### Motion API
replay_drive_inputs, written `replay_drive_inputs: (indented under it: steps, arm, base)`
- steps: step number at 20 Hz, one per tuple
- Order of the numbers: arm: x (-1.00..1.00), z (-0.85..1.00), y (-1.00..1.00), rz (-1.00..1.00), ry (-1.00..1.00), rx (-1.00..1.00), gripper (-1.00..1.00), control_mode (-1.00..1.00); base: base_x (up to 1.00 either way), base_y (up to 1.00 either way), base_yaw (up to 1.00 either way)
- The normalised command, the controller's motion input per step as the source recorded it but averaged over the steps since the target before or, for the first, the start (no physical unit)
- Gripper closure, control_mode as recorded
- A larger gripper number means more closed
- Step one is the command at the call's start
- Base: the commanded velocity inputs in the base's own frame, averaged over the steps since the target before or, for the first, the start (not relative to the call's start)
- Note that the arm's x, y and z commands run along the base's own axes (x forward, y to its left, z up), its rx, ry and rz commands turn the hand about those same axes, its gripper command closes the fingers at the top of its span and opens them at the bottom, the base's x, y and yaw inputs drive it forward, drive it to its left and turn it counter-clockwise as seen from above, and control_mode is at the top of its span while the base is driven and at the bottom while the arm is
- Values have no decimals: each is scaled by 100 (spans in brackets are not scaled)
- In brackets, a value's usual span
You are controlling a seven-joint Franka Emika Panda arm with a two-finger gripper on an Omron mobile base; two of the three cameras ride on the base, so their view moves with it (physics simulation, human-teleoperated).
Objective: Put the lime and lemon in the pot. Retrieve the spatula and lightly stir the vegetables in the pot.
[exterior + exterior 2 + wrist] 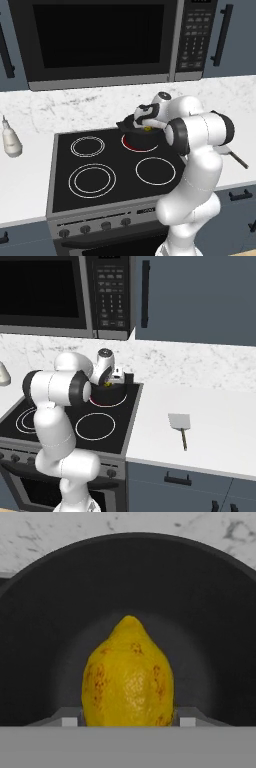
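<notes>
**Lemon over the pot, release pending**

Nearest you, the stove's front burner rings (92, 180) are bare. On the counter to the right, well apart from the stove, the spatula (180, 426) lies flat, blade toward the far wall, handle toward the near edge. You have not touched it, so retrieval and stirring are both left to do.

Farther back, the gripper (129, 722) hangs over the pot (134, 134), which sits on the far right burner; that ring glows red beneath it. In the hand view the lemon (128, 674) stands between the two finger tips, pointed end away from the camera, with the pot's dark interior behind it. The jaws are set about a lemon's width apart and flank it closely on both sides. I read that as a grip, though the contact itself sits at the frame edge, so treat it as probable.

No lime is visible in what shows of the pot floor or on the counter. I cannot tell where it is.

Judgement: the first step is partly done at best. Remaining: release the lemon, account for the lime, fetch the spatula, stir.

At far left, a pale bottle (11, 140) stands on the counter.
</notes>
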Motion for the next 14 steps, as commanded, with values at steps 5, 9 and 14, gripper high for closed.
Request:
replay_drive_inputs:
  steps: [5, 9, 14]
  arm:
    - [-1, 0, 0, 0, -2, 0, -100, -100]
    - [-2, 0, 0, -1, -13, 0, -100, -100]
    - [-20, 15, -10, -4, -22, 0, -100, -100]
  base:
    - [0, 0, 0]
    - [0, 0, 0]
    - [0, 0, 0]
